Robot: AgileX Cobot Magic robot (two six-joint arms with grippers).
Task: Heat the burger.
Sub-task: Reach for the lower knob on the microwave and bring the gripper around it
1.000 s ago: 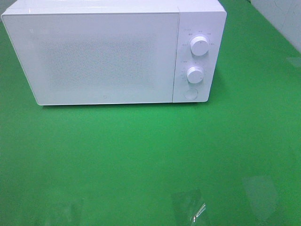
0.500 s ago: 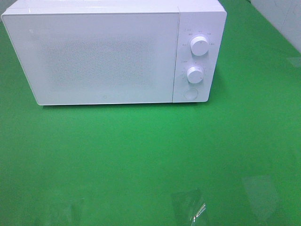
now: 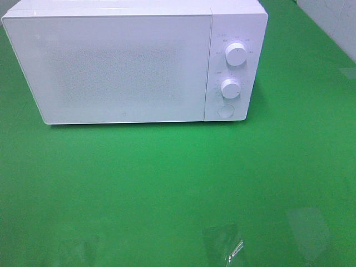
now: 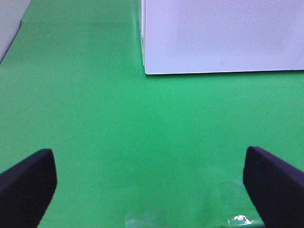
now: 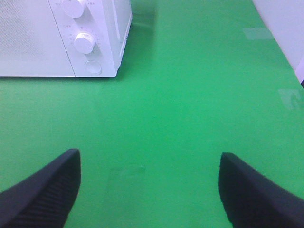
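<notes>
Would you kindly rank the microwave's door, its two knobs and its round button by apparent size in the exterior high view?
1. Door, by far the largest.
2. Upper knob and lower knob: they look alike, so I would not rank them.
3. Round button, slightly smaller.

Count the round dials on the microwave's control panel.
2. The upper dial sits near the top of the white microwave panel, right of the door. The lower dial is directly below it, above a flat round button. None appears hidden.
</notes>
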